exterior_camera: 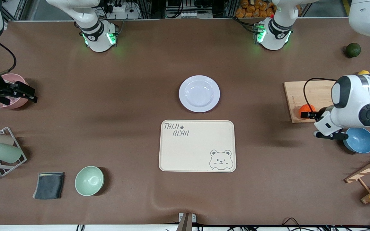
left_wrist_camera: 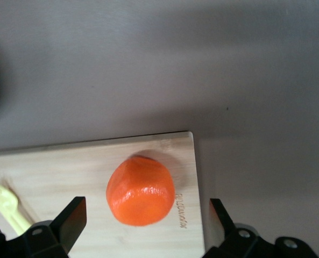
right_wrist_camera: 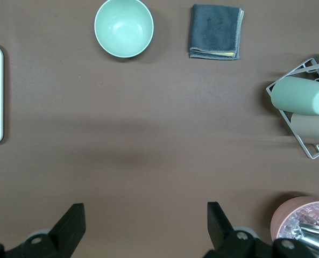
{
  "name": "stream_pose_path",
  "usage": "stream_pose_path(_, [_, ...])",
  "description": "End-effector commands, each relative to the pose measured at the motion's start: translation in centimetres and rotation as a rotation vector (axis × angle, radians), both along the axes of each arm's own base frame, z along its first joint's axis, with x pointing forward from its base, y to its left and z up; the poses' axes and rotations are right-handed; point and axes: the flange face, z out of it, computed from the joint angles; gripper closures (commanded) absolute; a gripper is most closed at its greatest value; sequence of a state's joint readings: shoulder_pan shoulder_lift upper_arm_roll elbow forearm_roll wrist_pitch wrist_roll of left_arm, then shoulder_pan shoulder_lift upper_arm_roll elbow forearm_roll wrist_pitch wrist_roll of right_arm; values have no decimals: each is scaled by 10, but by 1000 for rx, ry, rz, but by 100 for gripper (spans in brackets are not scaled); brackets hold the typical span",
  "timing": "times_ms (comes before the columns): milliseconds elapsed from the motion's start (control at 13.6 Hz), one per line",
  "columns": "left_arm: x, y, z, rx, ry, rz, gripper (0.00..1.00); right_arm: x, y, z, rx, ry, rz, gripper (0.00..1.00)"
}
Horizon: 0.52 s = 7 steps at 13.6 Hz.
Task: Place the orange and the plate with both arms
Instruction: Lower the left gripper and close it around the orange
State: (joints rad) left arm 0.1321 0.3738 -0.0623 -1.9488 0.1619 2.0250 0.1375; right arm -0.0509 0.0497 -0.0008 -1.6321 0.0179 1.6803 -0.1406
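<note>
left tool open over orange on board | blue bowl beside | right tool open, waiting by pink bowl | orange half-hidden in front view

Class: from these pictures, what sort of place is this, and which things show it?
Probably a robotics lab staged as a kitchen table: two fixed arms, a plate, a bear tray, and an orange on a cutting board.
</note>
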Motion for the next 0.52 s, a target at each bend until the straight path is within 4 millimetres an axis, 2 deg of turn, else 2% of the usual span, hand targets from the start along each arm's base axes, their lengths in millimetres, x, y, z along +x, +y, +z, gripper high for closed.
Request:
stream_pose_path(0, [-28, 6, -7, 2, -35, -112, 0, -1, 0, 4, -10, 2, -23, 0])
stream_pose_path(148, [-35, 0, -14, -3, -43, -129, 0, -1, -7, 4, -10, 2, -35, 0])
stream_pose_path(443, [-48, -6, -25, 68, -29, -264, 0, -2, -9, 3, -10, 12, -39, 0])
